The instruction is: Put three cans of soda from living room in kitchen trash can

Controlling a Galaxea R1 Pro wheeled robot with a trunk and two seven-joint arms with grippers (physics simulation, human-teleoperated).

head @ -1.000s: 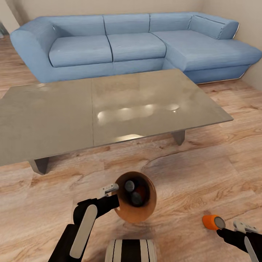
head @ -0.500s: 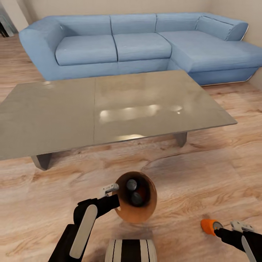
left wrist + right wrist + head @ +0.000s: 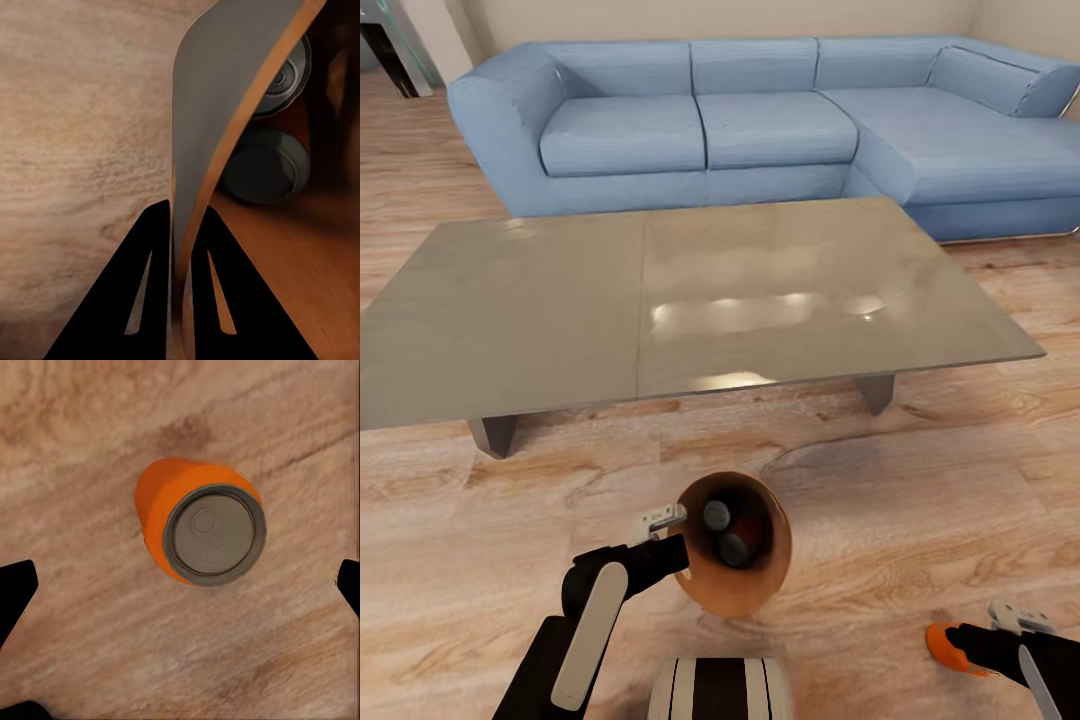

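Observation:
My left gripper (image 3: 680, 550) is shut on the rim of the coppery-brown trash can (image 3: 745, 590), held tilted just above the wood floor. In the left wrist view its fingers (image 3: 154, 247) pinch the bin wall (image 3: 217, 97). Two soda cans (image 3: 716, 515) (image 3: 734, 548) lie inside, grey tops up, also seen as one can (image 3: 262, 165) and another (image 3: 289, 75). The third orange can (image 3: 942, 640) is on the floor at lower right, partly covered by my right gripper (image 3: 972, 647). That gripper (image 3: 182, 589) is open wide around the can (image 3: 202, 529) without touching it.
A low grey table (image 3: 690, 290) stands ahead on the plank floor, with the blue L-shaped sofa (image 3: 760, 120) behind it. Bare wood floor (image 3: 920, 480) lies between the table and me. A dark piece of furniture (image 3: 385, 45) shows at the far left corner.
The view has swung, so the sofa and table slid right in the picture. My right gripper has come closer over the orange can and now covers part of it. The bin stays held.

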